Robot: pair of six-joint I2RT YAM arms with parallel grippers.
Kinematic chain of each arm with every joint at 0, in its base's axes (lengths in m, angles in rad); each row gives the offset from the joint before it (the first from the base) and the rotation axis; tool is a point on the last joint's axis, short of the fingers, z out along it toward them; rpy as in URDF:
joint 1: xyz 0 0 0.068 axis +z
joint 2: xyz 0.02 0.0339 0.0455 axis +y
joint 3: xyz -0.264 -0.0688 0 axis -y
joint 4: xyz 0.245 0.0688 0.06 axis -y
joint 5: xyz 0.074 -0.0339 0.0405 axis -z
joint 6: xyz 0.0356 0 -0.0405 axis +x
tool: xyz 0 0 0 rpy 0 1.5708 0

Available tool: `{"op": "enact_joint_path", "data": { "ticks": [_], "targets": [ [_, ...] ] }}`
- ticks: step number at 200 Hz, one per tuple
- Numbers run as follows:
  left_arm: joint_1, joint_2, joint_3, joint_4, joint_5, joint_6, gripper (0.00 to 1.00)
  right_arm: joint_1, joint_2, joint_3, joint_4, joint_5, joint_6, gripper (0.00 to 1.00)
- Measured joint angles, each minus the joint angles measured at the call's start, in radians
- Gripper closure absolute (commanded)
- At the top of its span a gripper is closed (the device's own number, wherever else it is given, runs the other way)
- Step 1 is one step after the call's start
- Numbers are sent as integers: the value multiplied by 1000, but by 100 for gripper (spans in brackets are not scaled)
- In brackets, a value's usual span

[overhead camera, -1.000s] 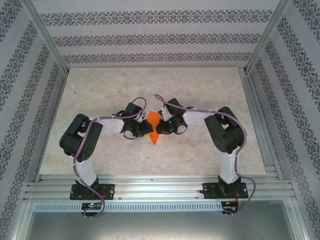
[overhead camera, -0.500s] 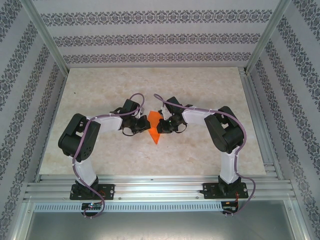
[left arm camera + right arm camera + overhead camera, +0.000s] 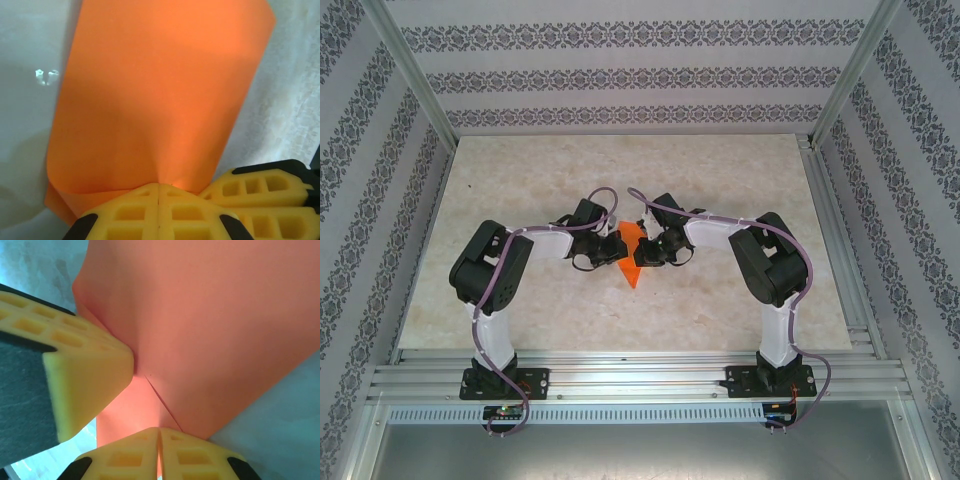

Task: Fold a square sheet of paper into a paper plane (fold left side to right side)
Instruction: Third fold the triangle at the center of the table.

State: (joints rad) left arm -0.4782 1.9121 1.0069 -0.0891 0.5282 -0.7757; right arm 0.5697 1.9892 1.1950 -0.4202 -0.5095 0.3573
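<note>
Two sets of jaws, both clamped on one folded piece of orange paper (image 3: 632, 258) near the middle of the marble-patterned table (image 3: 520, 180). Seen from above: left arm (image 3: 490, 272) bent in from the left, right arm (image 3: 775, 260) bent in from the right, wrists close together on either side of the paper. Paper between them, wider at the far end and narrowing to a point at the near end, toward the arm bases.

From the left wrist: left jaws pressed together at the bottom of the view, yellow fingers (image 3: 125, 217) flush against each other and pinching the near edge of the paper. Orange surface stretching away from the grip, smooth, shaded across the middle, with a soft rounded bend at lower left and a second layer showing beneath it. Just to the right, at the same edge, the yellow fingers of the right jaws (image 3: 265, 192).

From the right wrist: right jaws almost closed, with the paper's edge nipped between them. One straight crease running up from the grip across the orange surface. At left, a finger of the left jaws (image 3: 85, 385), its tip touching the paper beside that crease.

Resting flat or lifted off the table – cannot tell.
</note>
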Motion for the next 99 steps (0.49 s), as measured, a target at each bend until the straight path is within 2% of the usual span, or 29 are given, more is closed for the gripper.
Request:
{"op": "enact_joint_path", "data": {
  "ticks": [99],
  "targets": [
    [9,-1,-2,3,-21,63,96,11,0,11,-14,36,-21,90]
  ]
}}
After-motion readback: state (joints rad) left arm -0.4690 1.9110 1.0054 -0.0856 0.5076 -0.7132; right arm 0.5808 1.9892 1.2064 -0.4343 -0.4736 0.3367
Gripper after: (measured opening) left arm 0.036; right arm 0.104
